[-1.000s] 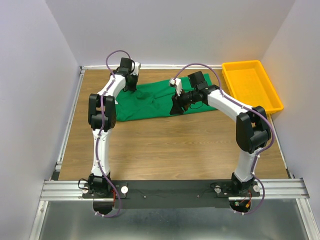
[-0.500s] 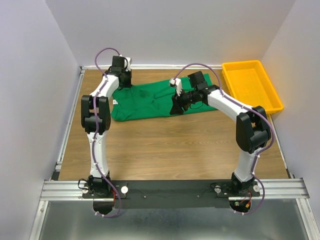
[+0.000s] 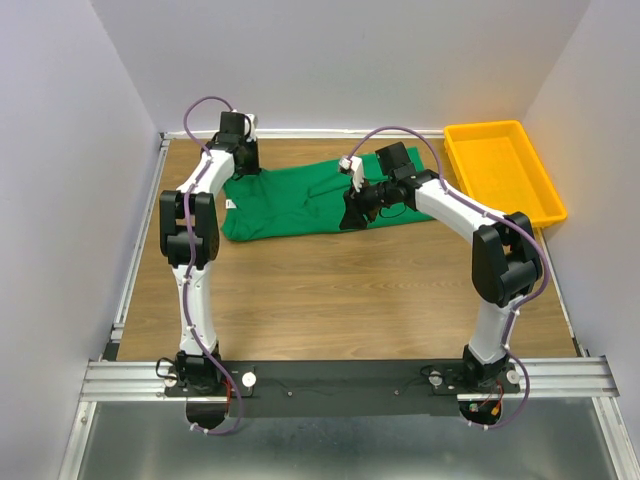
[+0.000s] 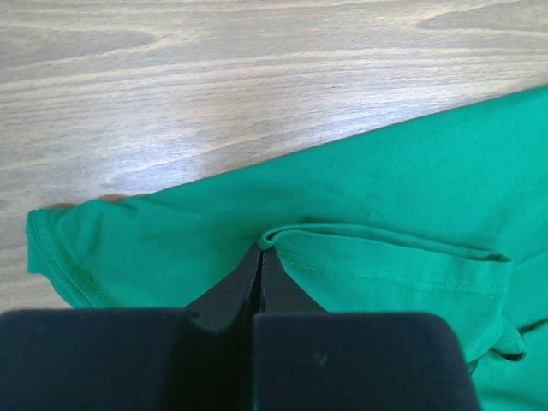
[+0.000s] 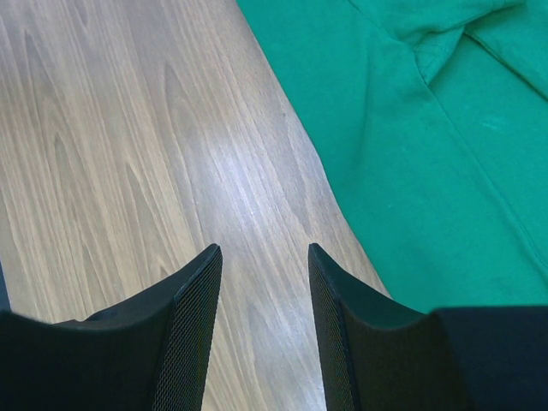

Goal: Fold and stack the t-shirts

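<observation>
left arm stretched to the far-left corner, i see my left gripper [image 4: 261,253] pinched shut on a fold of the t-shirt [image 3: 290,200], spread across the far table [image 3: 350,290]; right gripper [image 5: 261,257] hovers half open, empty.

The left arm [image 3: 190,225] reached far forward, its end effector [image 4: 259,253] pointing down with both fingers pressed together. The right arm [image 3: 505,255] bent inward toward the middle, its end effector [image 5: 261,287] tilted down, fingers parted.
</observation>
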Motion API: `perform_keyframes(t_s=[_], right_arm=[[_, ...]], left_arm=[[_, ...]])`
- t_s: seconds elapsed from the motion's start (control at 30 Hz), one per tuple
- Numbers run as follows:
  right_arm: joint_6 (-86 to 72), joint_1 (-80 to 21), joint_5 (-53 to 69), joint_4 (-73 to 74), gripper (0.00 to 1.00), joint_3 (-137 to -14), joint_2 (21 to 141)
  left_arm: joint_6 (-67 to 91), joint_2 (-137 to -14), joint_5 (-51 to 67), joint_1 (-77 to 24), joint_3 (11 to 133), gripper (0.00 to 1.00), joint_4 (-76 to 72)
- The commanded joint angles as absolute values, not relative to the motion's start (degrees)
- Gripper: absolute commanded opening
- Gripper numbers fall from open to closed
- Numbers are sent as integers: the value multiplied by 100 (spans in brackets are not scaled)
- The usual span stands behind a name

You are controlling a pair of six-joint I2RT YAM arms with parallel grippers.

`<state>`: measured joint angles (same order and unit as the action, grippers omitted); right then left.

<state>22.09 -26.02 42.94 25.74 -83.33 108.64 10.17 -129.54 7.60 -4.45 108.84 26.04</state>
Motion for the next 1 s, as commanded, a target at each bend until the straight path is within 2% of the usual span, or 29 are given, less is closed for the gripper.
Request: perform_keyframes(t_s=[0.0, 0.03, 0.13, 0.17, 0.2, 0.3, 0.33, 0.4, 0.43, 0.47, 0.53, 0.7, 0.97], right_arm=[[2171, -2575, 4368, 2584, 53, -8297, 10846], [2171, -2575, 4359, 2584, 53, -8306, 10837], [2180, -2575, 4298, 2593, 55, -8323, 10784], [2171, -2575, 4272, 2593, 56, -8323, 10758], [2153, -2566, 4184, 2593, 57, -8306, 10688], [2101, -2532, 3965, 2584, 59, -8236, 10574], [2083, -2505, 3833, 2593, 60, -8157, 10521], [2013, -2418, 3596, 2593, 61, -8078, 10477], [1960, -2391, 3499, 2593, 62, -7999, 10442], [1838, -2286, 3385, 2584, 62, -7963, 10441], [1741, -2180, 3357, 2593, 62, -7910, 10450], [1582, -1881, 3393, 2593, 63, -7787, 10476], [1556, -1819, 3322, 2593, 63, -7726, 10476]], left_arm=[[1125, -12990, 713, -396, 11082, 21, 2715], [1142, -12851, 346, -396, 11144, 31, 2672], [1300, -12002, -306, -352, 10717, 47, 2304], [1344, -11736, -447, -308, 10531, 56, 2068], [1414, -11464, -396, -255, 10329, 59, 1970], [1941, -10356, 534, 174, 9135, 60, 1697], [2230, -9805, 989, 437, 8270, 59, 1548], [2521, -9249, 1404, 676, 7282, 56, 1320], [2636, -8707, 1589, 764, 6268, 53, 1144], [2889, -8484, 1878, 886, 5832, 48, 916], [2988, -8036, 2100, 888, 4884, 47, 800], [2840, -7814, 2513, 844, 4158, 44, 580], [2110, -8498, 2400, 800, 4561, 44, 694]])
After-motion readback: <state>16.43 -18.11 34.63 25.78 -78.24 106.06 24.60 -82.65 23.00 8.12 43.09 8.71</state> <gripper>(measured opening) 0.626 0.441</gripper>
